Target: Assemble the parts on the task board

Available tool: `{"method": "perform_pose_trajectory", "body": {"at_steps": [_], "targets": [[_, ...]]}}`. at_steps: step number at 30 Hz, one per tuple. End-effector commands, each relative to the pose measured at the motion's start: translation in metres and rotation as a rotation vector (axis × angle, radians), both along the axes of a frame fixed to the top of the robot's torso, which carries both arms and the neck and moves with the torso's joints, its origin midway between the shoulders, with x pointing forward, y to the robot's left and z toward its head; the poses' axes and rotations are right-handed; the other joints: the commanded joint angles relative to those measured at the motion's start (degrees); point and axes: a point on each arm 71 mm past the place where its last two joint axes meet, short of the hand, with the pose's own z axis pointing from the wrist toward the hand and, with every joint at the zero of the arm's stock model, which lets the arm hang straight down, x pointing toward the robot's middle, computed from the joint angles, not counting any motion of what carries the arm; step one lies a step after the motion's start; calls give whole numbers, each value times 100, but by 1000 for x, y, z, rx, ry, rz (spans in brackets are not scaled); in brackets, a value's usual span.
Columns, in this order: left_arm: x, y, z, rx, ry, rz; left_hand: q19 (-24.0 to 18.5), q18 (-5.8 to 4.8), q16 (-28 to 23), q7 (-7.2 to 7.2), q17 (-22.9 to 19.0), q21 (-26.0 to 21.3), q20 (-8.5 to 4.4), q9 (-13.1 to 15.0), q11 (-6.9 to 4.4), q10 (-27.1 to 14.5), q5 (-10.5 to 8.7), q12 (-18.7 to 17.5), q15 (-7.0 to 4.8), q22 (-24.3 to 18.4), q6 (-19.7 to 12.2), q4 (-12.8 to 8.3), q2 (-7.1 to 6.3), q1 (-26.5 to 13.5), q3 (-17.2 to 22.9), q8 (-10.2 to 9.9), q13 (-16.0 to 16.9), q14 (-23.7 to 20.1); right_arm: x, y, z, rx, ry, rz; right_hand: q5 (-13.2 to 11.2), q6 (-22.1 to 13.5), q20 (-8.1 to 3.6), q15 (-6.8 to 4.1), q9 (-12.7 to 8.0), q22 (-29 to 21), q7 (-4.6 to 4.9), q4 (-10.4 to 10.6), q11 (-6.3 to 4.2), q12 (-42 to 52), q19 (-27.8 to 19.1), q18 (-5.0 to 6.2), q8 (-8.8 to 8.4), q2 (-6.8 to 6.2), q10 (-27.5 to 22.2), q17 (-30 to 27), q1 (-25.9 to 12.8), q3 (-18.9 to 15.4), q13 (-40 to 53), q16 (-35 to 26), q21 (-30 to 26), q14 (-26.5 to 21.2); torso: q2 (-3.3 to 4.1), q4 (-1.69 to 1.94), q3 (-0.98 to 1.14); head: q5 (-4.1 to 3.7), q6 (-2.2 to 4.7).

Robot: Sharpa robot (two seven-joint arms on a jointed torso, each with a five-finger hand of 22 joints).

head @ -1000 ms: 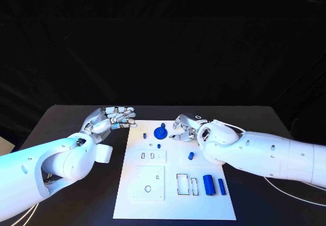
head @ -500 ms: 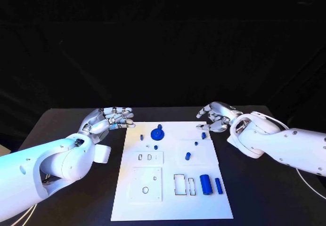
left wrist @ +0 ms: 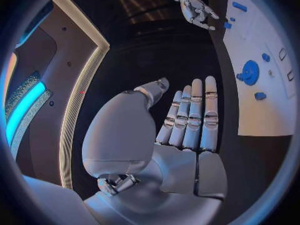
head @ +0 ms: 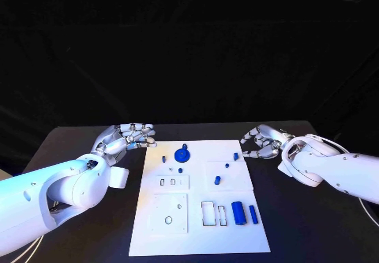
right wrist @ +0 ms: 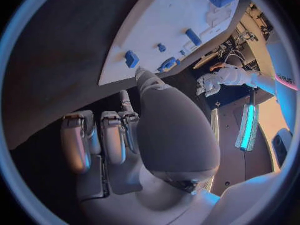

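Note:
The white task board [head: 197, 219] lies in the middle of the table. A blue gear [head: 182, 155] stands near its far edge, with several small blue pegs [head: 217, 179] around it. Two blue cylinders [head: 237, 213] lie by the slots at the near right. My left hand [head: 126, 138] hovers off the board's far left corner; its fingers [left wrist: 190, 115] are stretched out and hold nothing. My right hand [head: 260, 142] hangs just past the board's far right edge, fingers [right wrist: 112, 137] loosely bent and apart, with nothing in them. A blue peg [head: 236, 156] stands close beside it.
The black table [head: 71, 148] runs out on both sides of the board. The board [left wrist: 262, 110] and gear [left wrist: 250, 72] also appear in the left wrist view, with my right hand [left wrist: 194, 7] beyond them. The right wrist view has the board [right wrist: 169, 25] and my left hand [right wrist: 209, 82].
My right hand has drawn back from beside the gear, moving right and off the board to its far right edge. The left hand has stayed where it was.

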Motion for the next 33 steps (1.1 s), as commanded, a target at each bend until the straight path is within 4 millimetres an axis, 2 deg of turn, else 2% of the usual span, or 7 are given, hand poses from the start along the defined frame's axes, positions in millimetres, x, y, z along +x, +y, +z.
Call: {"method": "perform_pose_trajectory", "body": {"at_steps": [1, 10, 19, 27, 33], "targets": [[0, -2, 2, -10, -11, -20, -54, 55, 20, -6, 10, 22, 1, 7, -9, 32, -2, -38, 5, 5, 47, 4, 21, 38, 36, 29, -5, -29, -1, 4, -7, -5, 42, 45, -5, -56, -19, -22, -11, 1428, -5, -32, 12, -20, 534, -52, -31, 0, 453, 1507, 68, -19, 1370, 30, 10, 597, -2, 25, -17, 1, -26], [0, -2, 2, -8, -12, -20, -54, 55, 20, -6, 10, 22, 1, 7, -9, 32, -2, -38, 5, 5, 47, 4, 21, 38, 36, 29, -5, -29, 0, 8, -22, -14, 65, 34, 30, -64, -16, -16, -13, 1469, 1, -21, 16, -3, 567, -68, -38, 10, 467, 1507, 90, -17, 1384, 30, 65, 597, 0, 8, -25, 44, -67], [0, -2, 2, -6, -13, -20, -54, 55, 20, -6, 10, 22, 1, 7, -9, 32, -2, -38, 5, 5, 47, 4, 21, 38, 36, 29, -5, -29, 2, 15, -29, -15, 74, 26, 71, -48, -11, -11, -9, 1486, 6, 6, 22, 13, 581, -74, -32, 40, 480, 1507, 101, -6, 1396, 30, 87, 597, -11, 16, -26, 48, -101], [1, -1, 2, -5, -12, -19, -54, 55, 20, -6, 10, 22, 1, 7, -9, 32, -2, -38, 5, 5, 47, 4, 21, 38, 36, 29, -5, -29, 5, 17, -31, -16, 71, 17, 122, 59, -21, -33, 9, 1509, -3, 41, 19, 68, 600, -83, 10, 160, 525, 1507, 191, 108, 1438, 30, 118, 597, -12, 2, -22, 63, -110], [1, -1, 2, -4, -12, -19, -65, 53, 35, -4, 19, 39, 0, 7, -7, 33, -3, -39, 5, 17, 48, -4, 18, 38, 45, 31, -6, -38, 6, 19, -33, -17, 76, 19, 119, 190, -72, -99, 21, 1509, -45, 59, -11, 110, 600, -83, 55, 256, 558, 1507, 239, 251, 1470, 30, 118, 597, -15, 5, -17, 58, -111]]}}
